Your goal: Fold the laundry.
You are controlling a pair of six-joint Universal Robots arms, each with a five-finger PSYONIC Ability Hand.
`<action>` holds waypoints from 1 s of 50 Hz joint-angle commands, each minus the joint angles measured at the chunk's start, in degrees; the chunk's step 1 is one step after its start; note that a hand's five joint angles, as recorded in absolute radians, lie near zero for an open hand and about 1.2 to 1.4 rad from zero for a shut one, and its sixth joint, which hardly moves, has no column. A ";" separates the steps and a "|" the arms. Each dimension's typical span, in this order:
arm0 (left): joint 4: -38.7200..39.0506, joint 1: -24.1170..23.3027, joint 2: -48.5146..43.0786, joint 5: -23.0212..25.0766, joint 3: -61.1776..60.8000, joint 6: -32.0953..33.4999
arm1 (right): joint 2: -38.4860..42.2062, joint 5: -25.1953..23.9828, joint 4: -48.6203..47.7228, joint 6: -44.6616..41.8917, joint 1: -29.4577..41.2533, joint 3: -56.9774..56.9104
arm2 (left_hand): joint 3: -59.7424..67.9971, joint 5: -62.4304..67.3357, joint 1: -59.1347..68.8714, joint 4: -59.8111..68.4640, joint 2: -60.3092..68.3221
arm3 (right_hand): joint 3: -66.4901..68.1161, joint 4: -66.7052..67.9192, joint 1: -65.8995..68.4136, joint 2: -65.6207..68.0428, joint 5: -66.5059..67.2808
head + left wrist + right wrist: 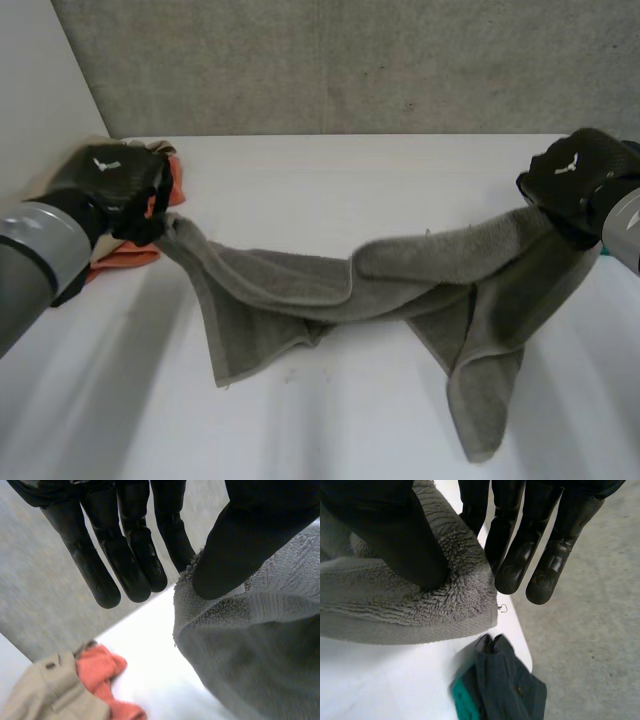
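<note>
We have the grey towel strung between our left hand and right hand, each pinching a corner between thumb and straight fingers, its twisted middle sagging above the table, so a hard pull could slip either shallow pinch.

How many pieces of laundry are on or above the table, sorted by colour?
Grey towel: 1
Orange cloth: 1
Beige garment: 1
Dark slate garment: 1
Teal cloth: 1
Total: 5
</note>
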 commanded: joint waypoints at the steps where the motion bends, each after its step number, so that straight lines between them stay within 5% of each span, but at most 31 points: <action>1: 0.49 -0.71 -18.45 -0.44 7.60 8.22 | 11.89 1.67 0.83 -5.38 0.54 -3.91 | 11.79 14.80 14.12 11.28 11.40 | 12.29 11.90 22.95 12.47 13.21; 9: 4.70 -0.88 -34.54 -6.33 32.90 9.98 | 27.71 5.62 -11.87 -5.56 1.60 -21.56 | 11.79 14.80 14.12 11.28 11.40 | 12.29 11.90 22.95 12.47 13.21; 17: 27.01 -0.27 -37.80 -7.21 54.09 10.07 | 29.05 5.19 -45.86 -5.12 1.69 -30.72 | 11.79 14.80 14.12 11.28 11.40 | 12.29 11.90 22.95 12.47 13.21; 23: 33.27 0.17 -37.45 -7.12 60.26 9.55 | 28.17 3.87 -54.19 -3.89 2.48 -33.36 | 11.79 14.80 14.12 11.28 11.40 | 12.29 11.90 22.95 12.47 13.21; 28: 33.27 0.08 -36.66 -7.12 57.37 8.41 | 27.03 3.78 -52.61 0.58 2.65 -32.59 | 11.79 14.80 14.12 11.28 11.40 | 12.29 11.90 22.95 12.47 13.21; 50: 37.93 1.66 -32.35 1.84 8.77 1.37 | 32.38 0.53 -46.19 10.44 1.51 -5.16 | 11.79 14.80 14.12 11.28 11.40 | 12.29 11.90 22.95 12.47 13.21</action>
